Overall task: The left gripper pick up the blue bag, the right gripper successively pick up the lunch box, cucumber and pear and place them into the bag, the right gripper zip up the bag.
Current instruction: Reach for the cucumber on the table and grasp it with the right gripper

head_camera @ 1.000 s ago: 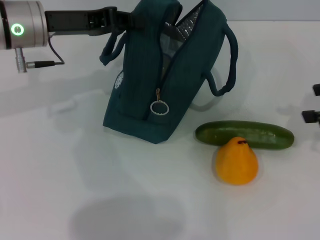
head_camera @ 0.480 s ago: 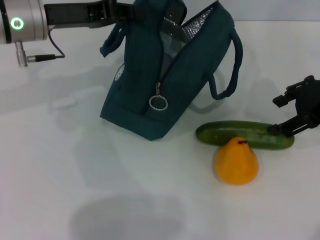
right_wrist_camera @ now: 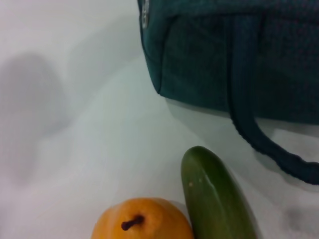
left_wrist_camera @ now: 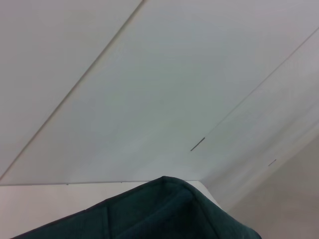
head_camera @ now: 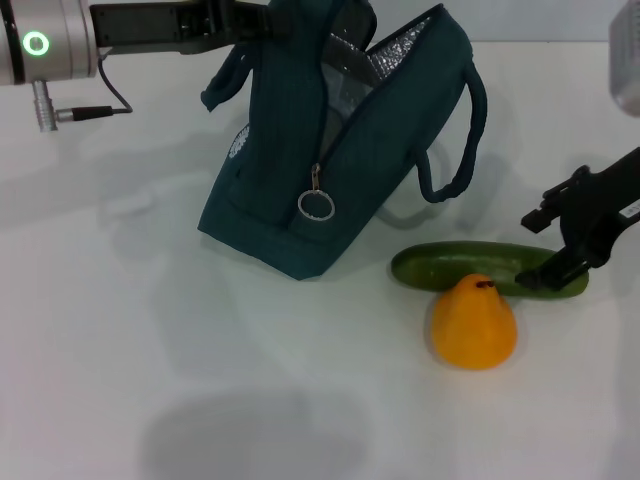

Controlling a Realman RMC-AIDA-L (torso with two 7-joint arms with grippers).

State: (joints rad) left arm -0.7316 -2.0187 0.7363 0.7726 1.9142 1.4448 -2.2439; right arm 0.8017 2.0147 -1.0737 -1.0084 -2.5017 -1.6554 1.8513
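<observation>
With the blue bag [head_camera: 340, 150] held up by its top edge in the left gripper [head_camera: 215, 25], tilted and unzipped, base corner touching the white surface [head_camera: 150, 350]; jaws clamped on fabric, judged from the lift. Right gripper [head_camera: 560, 240] poised over the far end of the cucumber [head_camera: 488, 268], jaws spread, holding nothing. Cucumber lying flat, touching the pear [head_camera: 473, 322] in front of it. No lunch box visible outside the bag. Cucumber judged firm, smooth, likely slippery and prone to rolling: grip across the narrow width, near mid-length for balance. Pear close against it, so little clearance on that side.
</observation>
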